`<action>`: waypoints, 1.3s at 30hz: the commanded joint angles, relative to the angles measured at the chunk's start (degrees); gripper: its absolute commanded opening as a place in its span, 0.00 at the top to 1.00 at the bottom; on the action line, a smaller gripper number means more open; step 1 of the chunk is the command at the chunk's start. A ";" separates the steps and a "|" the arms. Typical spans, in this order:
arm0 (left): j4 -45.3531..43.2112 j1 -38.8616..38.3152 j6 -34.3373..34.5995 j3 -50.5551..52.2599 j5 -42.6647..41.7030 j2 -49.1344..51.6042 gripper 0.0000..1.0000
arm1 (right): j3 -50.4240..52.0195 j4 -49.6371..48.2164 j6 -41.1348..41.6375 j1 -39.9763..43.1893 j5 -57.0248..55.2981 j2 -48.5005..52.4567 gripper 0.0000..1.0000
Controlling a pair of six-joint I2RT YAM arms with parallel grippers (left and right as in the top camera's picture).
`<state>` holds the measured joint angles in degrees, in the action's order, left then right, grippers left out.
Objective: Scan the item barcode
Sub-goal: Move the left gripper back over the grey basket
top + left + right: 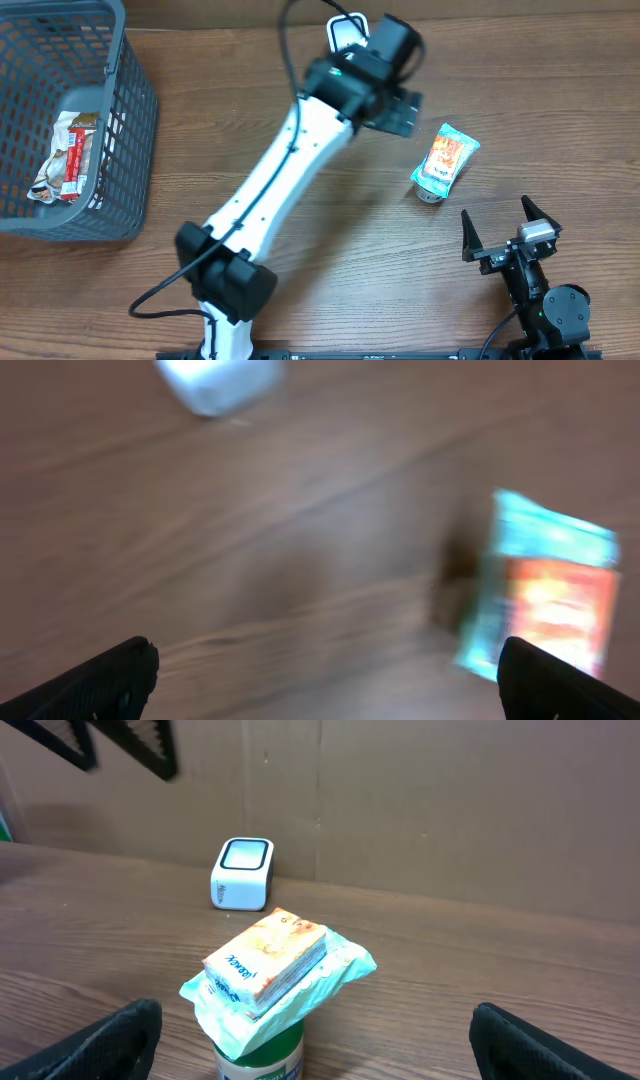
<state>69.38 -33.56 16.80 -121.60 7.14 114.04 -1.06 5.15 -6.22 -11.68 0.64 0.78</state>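
So, both grippers are spread wide open with nothing in them. The left gripper hangs over the table just left of the snack packet, clear of it; its wrist view is mostly blur. The right gripper sits near the front edge, facing the packet. It's a wooden table with a cardboard wall behind it. The packet lies tilted on top of a small can, and the white scanner stands further back. The grey basket on the far left has other wrapped snacks in it.
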 commanded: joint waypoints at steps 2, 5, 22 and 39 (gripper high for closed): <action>1.60 5.11 -5.25 -1.31 11.56 -3.32 0.00 | 0.59 -0.33 -0.26 -0.17 0.09 -0.07 0.00; 2.69 8.07 -5.25 -1.31 18.12 -3.61 0.00 | 0.59 -0.33 -0.26 -0.17 0.09 -0.07 0.00; 6.62 22.12 -8.00 -1.31 37.75 -5.62 0.01 | 0.59 -0.33 -0.26 -0.17 0.09 -0.07 0.00; -0.02 42.10 -7.37 -1.31 11.10 -17.27 0.00 | 0.59 -0.33 -0.26 -0.17 0.09 -0.07 0.00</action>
<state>70.02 4.71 9.87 -121.64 27.31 99.79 -1.06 5.15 -6.22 -11.68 0.64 0.78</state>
